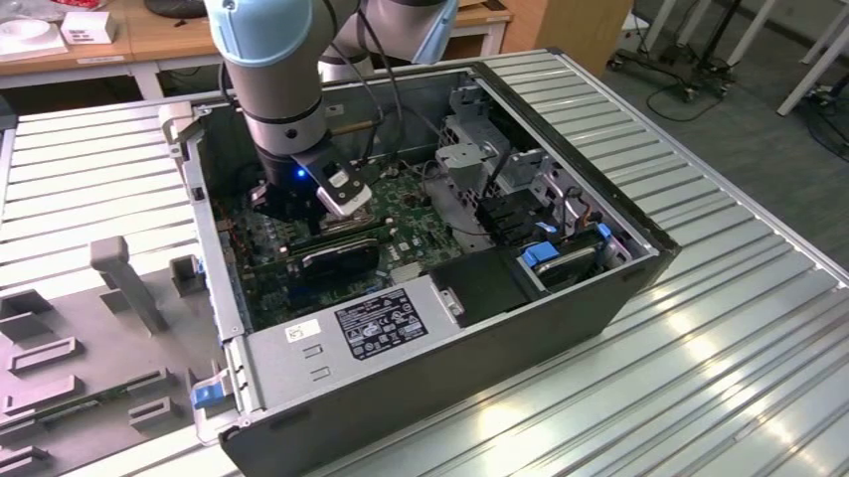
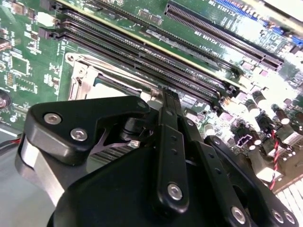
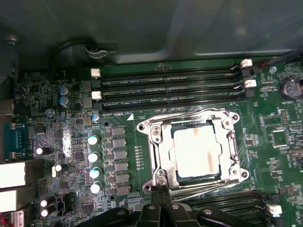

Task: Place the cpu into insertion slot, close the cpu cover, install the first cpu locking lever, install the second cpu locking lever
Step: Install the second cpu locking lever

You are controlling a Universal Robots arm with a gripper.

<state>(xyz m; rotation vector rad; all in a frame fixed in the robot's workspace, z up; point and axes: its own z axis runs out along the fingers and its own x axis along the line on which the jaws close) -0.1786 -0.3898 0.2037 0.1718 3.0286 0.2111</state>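
The cpu [image 3: 196, 151] lies flat in the insertion slot [image 3: 158, 142] on the green board, its silvery top showing through the cut-out of the cpu cover [image 3: 229, 142], which is down over it. Thin wire locking levers [image 3: 189, 114] run along two sides of the socket. My gripper [image 3: 161, 191] is shut, with its tips right at the socket's corner by one lever's end. In the second wrist view the black fingers [image 2: 168, 123] press together beside the cover [image 2: 87, 80]. In the exterior view the gripper [image 1: 312, 204] reaches down inside the open computer case and covers the socket.
Long black memory slots [image 3: 170, 87] run beside the socket, and several capacitors [image 3: 93, 156] stand close to it. A black heatsink block [image 1: 332, 260], a metal drive cage [image 1: 464, 149] and the case walls [image 1: 213, 248] hem the arm in. A grey fixture tray [image 1: 80, 338] lies at the exterior view's left.
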